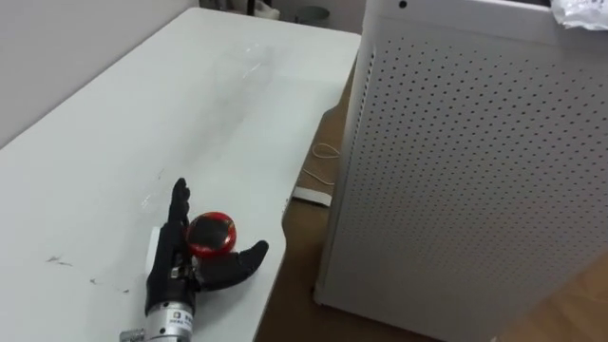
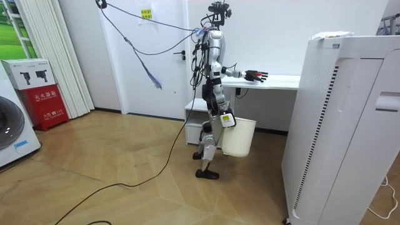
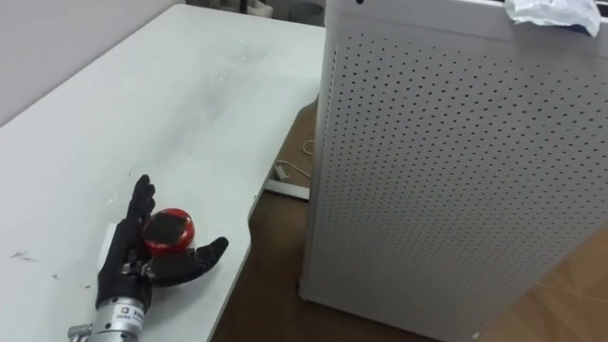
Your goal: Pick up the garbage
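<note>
A small round red piece of garbage (image 1: 211,235) with a dark top lies on the white table (image 1: 190,95) near its front right edge. My left hand (image 1: 176,252) is just above the table around it, fingers straight on its left and thumb spread below and to its right, open. In the room view I stand at the table's end with the left arm stretched over it. My right hand (image 2: 226,119) hangs at my side with a white bin (image 2: 240,137) held off the floor. A crumpled whitish wrapper (image 1: 579,11) lies on top of the tall white unit.
A tall white perforated appliance (image 1: 475,171) stands close to the table's right edge, leaving a narrow gap of wooden floor. A white cord (image 1: 325,152) and a power strip (image 1: 309,196) lie in that gap. A wall runs along the table's left side.
</note>
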{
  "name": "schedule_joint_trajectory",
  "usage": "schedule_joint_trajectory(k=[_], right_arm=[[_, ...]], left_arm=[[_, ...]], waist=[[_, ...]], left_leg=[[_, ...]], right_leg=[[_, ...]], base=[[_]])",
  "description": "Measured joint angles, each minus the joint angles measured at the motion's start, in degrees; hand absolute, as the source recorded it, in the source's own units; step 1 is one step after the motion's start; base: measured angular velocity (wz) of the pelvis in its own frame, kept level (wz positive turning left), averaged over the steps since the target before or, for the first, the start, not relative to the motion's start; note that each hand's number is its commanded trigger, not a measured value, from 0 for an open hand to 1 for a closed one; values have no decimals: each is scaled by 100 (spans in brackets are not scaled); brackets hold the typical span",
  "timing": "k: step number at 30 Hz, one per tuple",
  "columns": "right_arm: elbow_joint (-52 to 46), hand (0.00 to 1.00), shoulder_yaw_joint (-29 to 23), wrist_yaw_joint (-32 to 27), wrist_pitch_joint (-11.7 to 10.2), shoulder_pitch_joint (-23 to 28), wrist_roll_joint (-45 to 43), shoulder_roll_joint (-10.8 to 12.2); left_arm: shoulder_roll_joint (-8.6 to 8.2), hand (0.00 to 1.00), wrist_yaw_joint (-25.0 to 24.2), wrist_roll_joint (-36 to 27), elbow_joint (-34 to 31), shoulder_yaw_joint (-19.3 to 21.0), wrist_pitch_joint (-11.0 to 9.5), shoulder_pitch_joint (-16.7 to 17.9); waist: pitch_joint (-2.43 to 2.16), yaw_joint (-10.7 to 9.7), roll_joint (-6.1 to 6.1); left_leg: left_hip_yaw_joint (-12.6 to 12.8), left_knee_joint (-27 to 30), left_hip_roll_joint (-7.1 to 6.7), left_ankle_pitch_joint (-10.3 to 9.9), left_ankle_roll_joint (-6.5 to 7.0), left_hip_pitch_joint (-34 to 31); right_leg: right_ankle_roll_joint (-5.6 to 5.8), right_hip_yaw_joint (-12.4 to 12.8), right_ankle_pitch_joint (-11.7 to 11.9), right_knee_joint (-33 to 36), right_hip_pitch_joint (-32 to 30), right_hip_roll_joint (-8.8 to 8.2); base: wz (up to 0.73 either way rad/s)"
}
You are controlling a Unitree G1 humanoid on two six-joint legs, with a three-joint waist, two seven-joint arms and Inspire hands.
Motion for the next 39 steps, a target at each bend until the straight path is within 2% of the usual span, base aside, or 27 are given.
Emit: schedule_joint_trajectory(k=[12,19,24,31,35,39], right_arm=[[-172,100,50,-50,9,89,35,4],[-243,100,82,-72,9,86,18,7],[-253,100,162,-179,14,26,14,11],[-278,100,172,-187,115,-134,-3,38],[-278,100,224,-190,135,-261,-4,43],[-366,100,229,-278,135,-354,-45,35]], left_arm=[[-50,100,128,-12,237,-32,72,-157],[-60,100,90,-29,286,-252,70,-170],[-65,100,6,-398,420,-652,79,-295],[-88,100,-746,-822,129,-1076,342,-304],[-88,100,-1137,-1264,10,-1499,364,-319],[-108,100,-1594,-1302,-26,-1924,462,-331]], waist=[[8,-25,52],[5,-97,60],[7,-119,72],[7,-133,116],[13,-164,176],[2,-233,252]], left_leg=[[4,-6,17,0,0,18],[5,-8,31,0,0,37],[1,-7,35,0,0,81],[17,4,53,0,0,-17],[38,9,62,0,0,-89],[45,13,62,1,-1,-149]], right_leg=[[2,-1,1,-72,64,0],[0,29,2,-68,66,16],[0,10,3,-72,138,23],[-11,4,28,-67,43,31],[-15,0,34,-67,-17,30],[-15,-1,34,-64,-73,32]], base=[[1],[-1],[3],[0],[1],[0]])
